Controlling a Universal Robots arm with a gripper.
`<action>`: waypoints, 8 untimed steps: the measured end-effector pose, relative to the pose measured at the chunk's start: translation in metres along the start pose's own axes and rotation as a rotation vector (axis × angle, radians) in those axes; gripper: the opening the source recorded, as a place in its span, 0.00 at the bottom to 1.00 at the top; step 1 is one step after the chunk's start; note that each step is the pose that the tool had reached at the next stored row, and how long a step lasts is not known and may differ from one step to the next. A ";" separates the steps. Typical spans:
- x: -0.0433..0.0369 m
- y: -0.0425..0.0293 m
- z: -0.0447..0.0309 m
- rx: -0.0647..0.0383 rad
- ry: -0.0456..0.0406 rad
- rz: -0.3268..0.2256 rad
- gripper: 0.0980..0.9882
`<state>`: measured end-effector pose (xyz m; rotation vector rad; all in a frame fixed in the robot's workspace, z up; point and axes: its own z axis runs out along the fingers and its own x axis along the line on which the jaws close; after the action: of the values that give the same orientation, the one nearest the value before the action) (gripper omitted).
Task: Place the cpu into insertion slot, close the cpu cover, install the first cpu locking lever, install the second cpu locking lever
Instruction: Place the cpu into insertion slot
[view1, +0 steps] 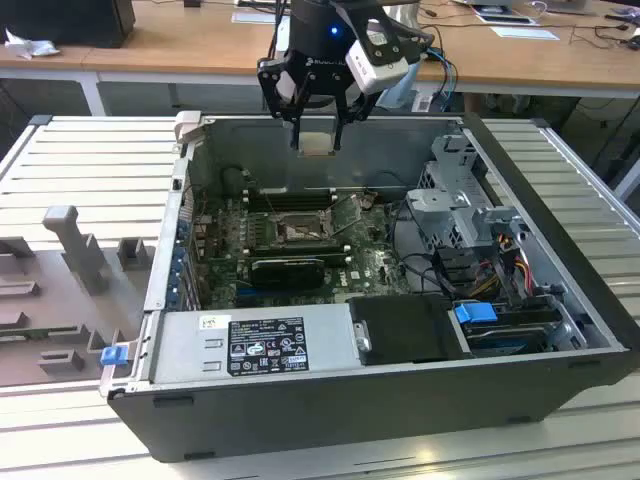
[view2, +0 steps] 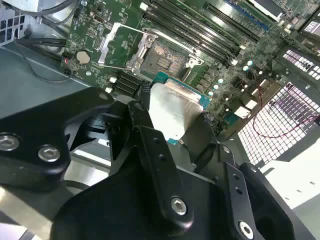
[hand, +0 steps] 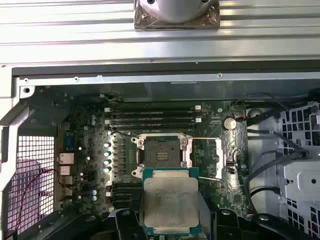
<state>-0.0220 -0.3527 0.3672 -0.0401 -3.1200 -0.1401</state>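
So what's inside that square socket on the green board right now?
Nothing yet: the insertion slot shows its bare dark centre. The cpu sits in the gripper above the board, and in the first wrist view it covers one edge of the slot.

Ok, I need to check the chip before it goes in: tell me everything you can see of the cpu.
The cpu is a flat square chip: a pale silver metal top, dully reflective, on a green base that shows as a thin border. The hand grips it by two opposite edges. In the exterior view it hangs above the open case, apart from the insertion slot, whose dark centre lies uncovered.
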 end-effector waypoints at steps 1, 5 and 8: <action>0.0000 0.0000 0.0000 0.000 -0.0005 0.005 0.48; 0.0001 0.0000 0.0000 -0.001 -0.0025 0.028 0.48; 0.0001 0.0000 0.0000 -0.001 -0.0035 0.038 0.48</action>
<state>-0.0221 -0.3527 0.3672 -0.1002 -3.1204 -0.1406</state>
